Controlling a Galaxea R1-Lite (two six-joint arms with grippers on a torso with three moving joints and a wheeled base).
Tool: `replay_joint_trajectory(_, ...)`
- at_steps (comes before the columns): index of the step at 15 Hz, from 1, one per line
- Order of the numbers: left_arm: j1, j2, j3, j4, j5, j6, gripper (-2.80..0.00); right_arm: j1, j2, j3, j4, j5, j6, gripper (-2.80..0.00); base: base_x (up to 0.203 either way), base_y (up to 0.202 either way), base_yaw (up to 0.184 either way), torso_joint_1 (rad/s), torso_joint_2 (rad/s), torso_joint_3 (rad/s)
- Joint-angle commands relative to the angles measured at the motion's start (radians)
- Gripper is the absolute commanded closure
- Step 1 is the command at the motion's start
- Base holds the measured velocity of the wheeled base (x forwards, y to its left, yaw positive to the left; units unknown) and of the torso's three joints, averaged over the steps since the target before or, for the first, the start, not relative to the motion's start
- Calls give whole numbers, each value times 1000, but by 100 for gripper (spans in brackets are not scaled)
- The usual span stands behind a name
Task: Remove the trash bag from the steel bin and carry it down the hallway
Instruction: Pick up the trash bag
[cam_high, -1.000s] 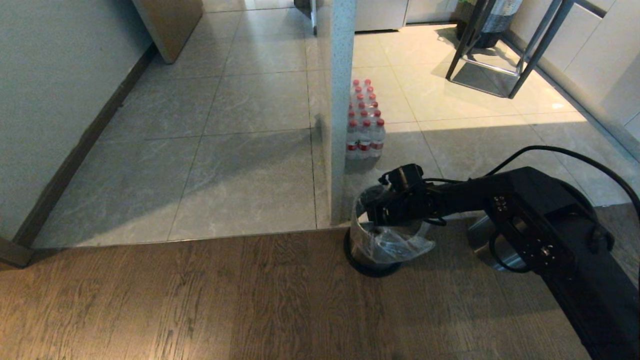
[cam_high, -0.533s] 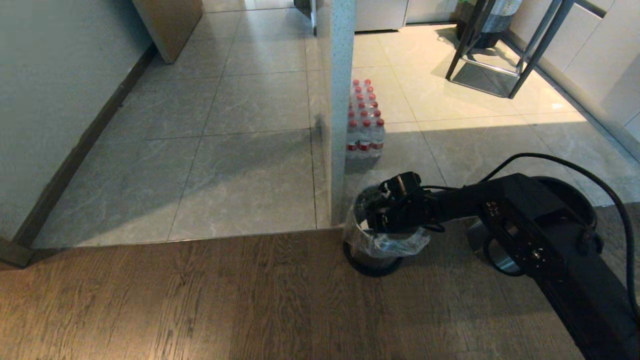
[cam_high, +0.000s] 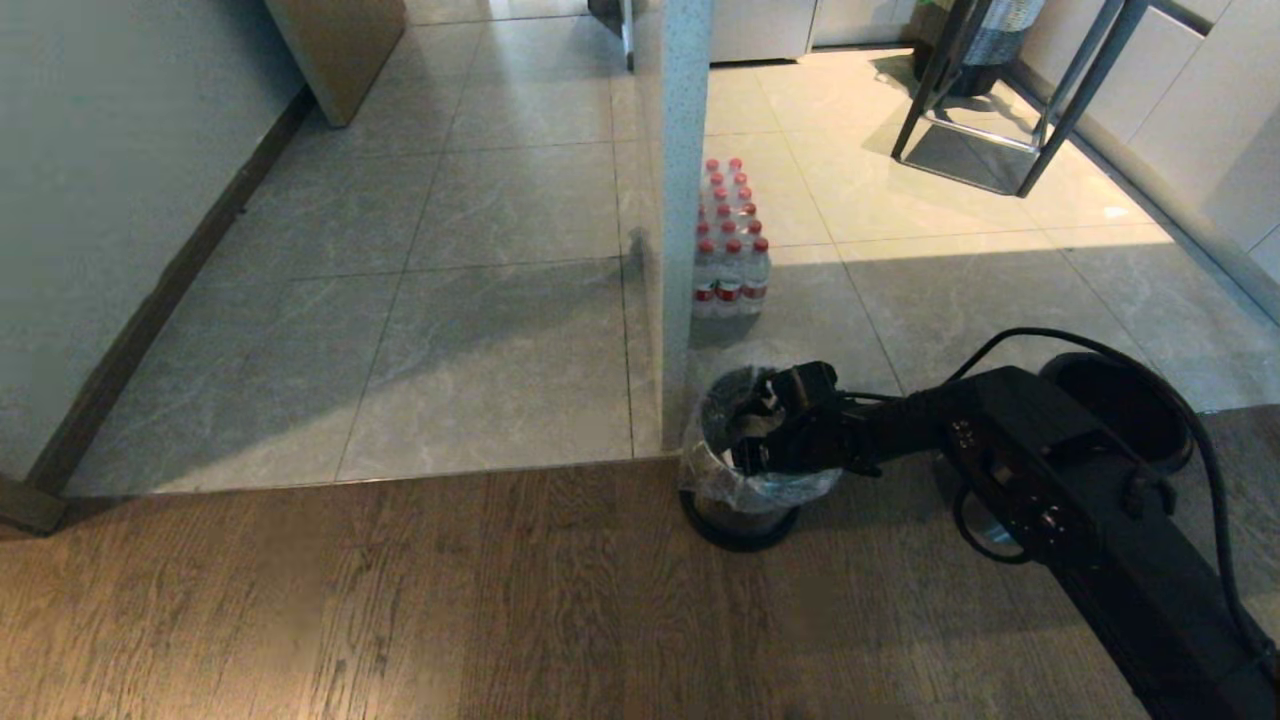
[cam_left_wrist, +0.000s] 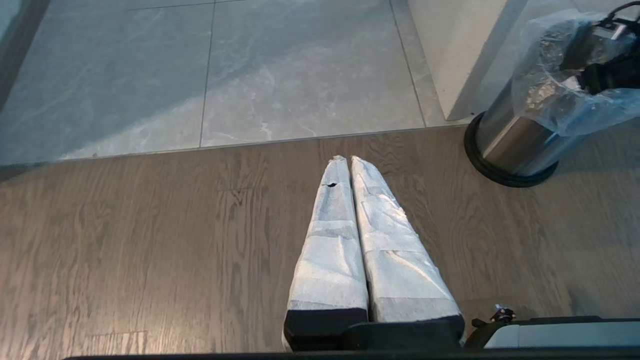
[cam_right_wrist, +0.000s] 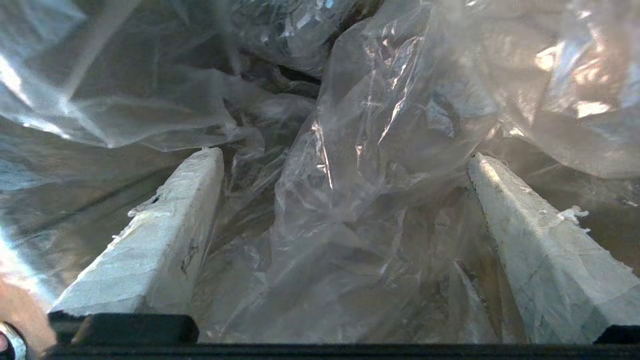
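The trash bag sits in the steel bin, crumpled plastic bunched between the right gripper's wide-open fingers — nothing pinched yet. Over the last second that gripper has sunk from the rim into the bin's mouth, so closing on a fold looks the likely next step. Well off to the side, the left gripper hangs over the wood floor — fingers pressed together, holding nothing.

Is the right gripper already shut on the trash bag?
No: in the right wrist view the right gripper has its jaws wide apart, with crumpled plastic of the trash bag lying loose between the fingers.
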Motion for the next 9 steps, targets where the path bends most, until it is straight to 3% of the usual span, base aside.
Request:
replay_joint_trajectory(1,0,0,0,0,0,0,0,-2,15,0,-1,1,1,-280,0,0,0,0,0,0)
replay_joint_trajectory(4,0,0,0,0,0,0,0,-6,15,0,-2,4,-3,-280,0,0,0,0,0,0)
replay_joint_trajectory(5,0,0,0,0,0,0,0,-6,14,0,-2,4,-6,0,0,0,0,0,0,0)
replay_joint_trajectory(9,0,0,0,0,0,0,0,-6,-7,0,-1,2,-15,0,0,0,0,0,0,0)
